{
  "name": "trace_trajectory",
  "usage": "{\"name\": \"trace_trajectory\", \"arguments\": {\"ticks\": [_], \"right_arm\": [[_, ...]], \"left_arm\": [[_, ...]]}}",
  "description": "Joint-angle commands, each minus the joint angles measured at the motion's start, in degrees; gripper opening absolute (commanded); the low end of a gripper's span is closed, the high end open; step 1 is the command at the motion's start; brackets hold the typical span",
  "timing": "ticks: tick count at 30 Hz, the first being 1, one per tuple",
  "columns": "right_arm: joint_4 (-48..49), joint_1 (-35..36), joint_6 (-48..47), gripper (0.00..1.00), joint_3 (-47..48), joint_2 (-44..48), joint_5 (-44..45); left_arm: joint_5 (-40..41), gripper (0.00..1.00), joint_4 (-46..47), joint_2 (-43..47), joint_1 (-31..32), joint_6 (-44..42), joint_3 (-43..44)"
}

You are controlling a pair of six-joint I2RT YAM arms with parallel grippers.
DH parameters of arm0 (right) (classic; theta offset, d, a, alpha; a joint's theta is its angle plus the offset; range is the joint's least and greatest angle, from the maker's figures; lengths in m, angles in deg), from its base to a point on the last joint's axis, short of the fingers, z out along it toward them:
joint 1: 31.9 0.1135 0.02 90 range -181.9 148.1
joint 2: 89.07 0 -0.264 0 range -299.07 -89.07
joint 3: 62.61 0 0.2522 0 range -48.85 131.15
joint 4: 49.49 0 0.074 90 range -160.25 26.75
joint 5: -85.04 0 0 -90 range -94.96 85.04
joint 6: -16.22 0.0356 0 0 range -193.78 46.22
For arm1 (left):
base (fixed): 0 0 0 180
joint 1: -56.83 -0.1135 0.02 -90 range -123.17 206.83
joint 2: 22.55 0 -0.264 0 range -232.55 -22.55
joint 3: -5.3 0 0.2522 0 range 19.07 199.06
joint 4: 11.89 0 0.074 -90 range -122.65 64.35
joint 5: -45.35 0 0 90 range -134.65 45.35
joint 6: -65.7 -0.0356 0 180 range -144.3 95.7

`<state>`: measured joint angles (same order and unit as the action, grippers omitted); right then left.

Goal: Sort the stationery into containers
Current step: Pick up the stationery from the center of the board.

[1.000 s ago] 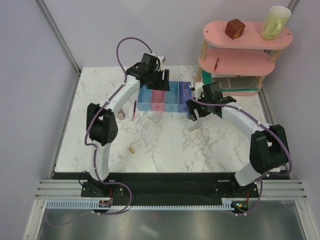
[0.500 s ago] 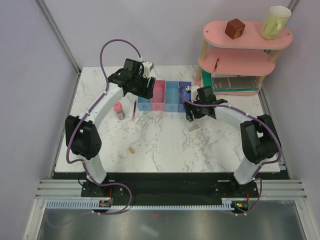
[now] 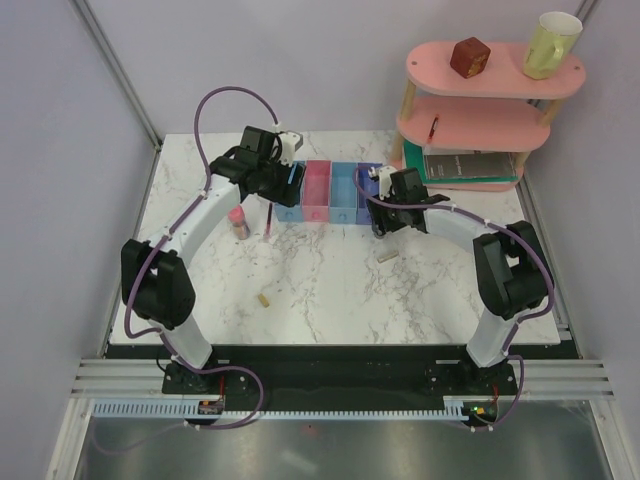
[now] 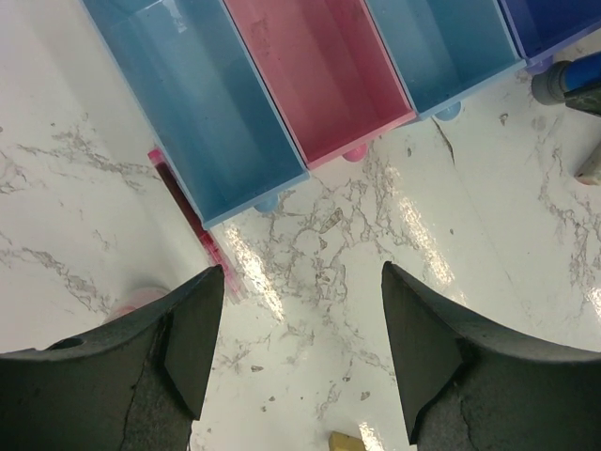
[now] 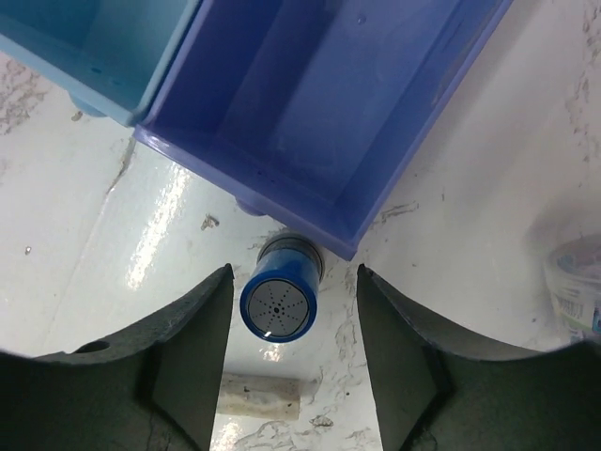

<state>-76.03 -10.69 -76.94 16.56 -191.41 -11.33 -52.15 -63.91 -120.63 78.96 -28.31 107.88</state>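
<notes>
**Easing the left end effector back off the bins, edging the right end effector up to the tiny blue cylinder**

Drawing the left end effector away from over the row of bins, where it hung a second ago, and out over the tabletop at their front edge. Uncovering the pink cylinder in the top view by doing so. Lowering the right end effector over the tiny blue cylinder.

Holding the left end effector spread wide and gripping nothing, hovering above bare marble in front of the left light blue bin and the pink bin. Showing the thin red pen lying on the tabletop beside that light blue bin's outer wall. Showing the pink cylinder just past it, partly hidden behind a finger.

Straddling the tiny blue cylinder with the right end effector, fingers parted to either side and pressing on neither. Leaving it standing upright on the tabletop, just off the purple-blue bin's near corner. Leaving the near beige piece lying flat just in front of it.

Leaving the second beige piece well apart, nearer the arm bases. Catching the clear round tub at the edge of the right wrist view, off to the side of the purple-blue bin.
</notes>
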Motion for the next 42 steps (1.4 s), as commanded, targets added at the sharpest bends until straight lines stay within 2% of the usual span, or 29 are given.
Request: {"name": "trace_trajectory", "arguments": {"ticks": [1, 7, 15, 25, 36, 42], "right_arm": [[1.7, 0.8, 0.2, 0.59, 3.3, -0.1, 0.7], [0.5, 1.6, 0.4, 0.46, 2.8, 1.4, 0.7], [-0.3, 2.5, -0.3, 0.38, 1.0, 2.9, 1.5], [-4.9, 4.3, -3.3, 0.11, 1.9, 6.7, 1.4], [-15.6, 7.5, -8.7, 0.08, 9.4, 12.3, -1.3], [-15.9, 8.3, -10.3, 0.08, 16.4, 9.8, -0.1]], "left_arm": [[0.2, 0.75, 2.5, 2.3, -0.6, -2.2, -1.1], [-0.3, 0.75, 2.8, 2.2, -0.9, -1.6, -1.7], [-0.8, 0.75, 3.0, 2.2, -1.3, -0.9, -2.0], [-0.9, 0.75, 3.1, 3.1, -1.4, -0.9, -3.6], [4.2, 0.75, 5.0, 3.9, -3.0, -1.0, -8.4], [4.5, 0.75, 5.6, 6.5, -4.1, -1.5, -10.7]]}}
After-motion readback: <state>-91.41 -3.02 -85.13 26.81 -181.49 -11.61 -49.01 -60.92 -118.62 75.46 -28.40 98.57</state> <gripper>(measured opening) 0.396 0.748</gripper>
